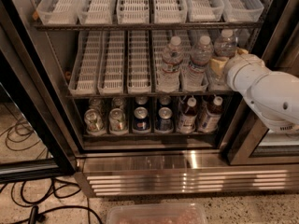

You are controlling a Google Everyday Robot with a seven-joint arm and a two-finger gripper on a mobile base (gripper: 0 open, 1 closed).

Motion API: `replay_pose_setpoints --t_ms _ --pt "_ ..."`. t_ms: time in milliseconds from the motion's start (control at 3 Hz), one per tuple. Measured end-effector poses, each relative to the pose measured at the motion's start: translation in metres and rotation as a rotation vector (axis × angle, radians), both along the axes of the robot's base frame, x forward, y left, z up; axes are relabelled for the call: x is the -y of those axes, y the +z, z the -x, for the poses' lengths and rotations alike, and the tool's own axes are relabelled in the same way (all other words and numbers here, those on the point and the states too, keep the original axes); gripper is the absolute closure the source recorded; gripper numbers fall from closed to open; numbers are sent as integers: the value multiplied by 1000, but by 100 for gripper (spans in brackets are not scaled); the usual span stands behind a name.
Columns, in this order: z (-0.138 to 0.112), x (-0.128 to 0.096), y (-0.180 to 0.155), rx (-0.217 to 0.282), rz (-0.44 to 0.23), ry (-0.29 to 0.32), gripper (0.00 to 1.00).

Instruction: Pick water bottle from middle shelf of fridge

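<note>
Your fridge (187, 162) stands open, and its middle shelf (117, 95) holds lane trays. The white arm (266, 90) reaches in from the right. The gripper (218, 65) sits at the shelf's right end, around the water bottle (226, 45), rightmost of three there. It grasps that bottle.

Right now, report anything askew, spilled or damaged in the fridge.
Nothing stands out. The three water bottles are upright at the middle shelf, the cans below too; the gripper holds the rightmost bottle.
</note>
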State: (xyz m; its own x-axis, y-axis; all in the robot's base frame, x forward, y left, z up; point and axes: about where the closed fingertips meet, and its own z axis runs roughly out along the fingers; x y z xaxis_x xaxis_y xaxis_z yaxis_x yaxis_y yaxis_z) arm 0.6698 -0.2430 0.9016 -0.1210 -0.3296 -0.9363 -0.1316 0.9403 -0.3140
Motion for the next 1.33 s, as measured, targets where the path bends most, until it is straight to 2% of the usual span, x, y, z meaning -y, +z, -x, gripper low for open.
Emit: replay_pose_setpoints --t_ms 1000,1333 --pt "5 -4 1 18 -28 23 100" --pt "27 7 -7 -18 -74 -1 100"
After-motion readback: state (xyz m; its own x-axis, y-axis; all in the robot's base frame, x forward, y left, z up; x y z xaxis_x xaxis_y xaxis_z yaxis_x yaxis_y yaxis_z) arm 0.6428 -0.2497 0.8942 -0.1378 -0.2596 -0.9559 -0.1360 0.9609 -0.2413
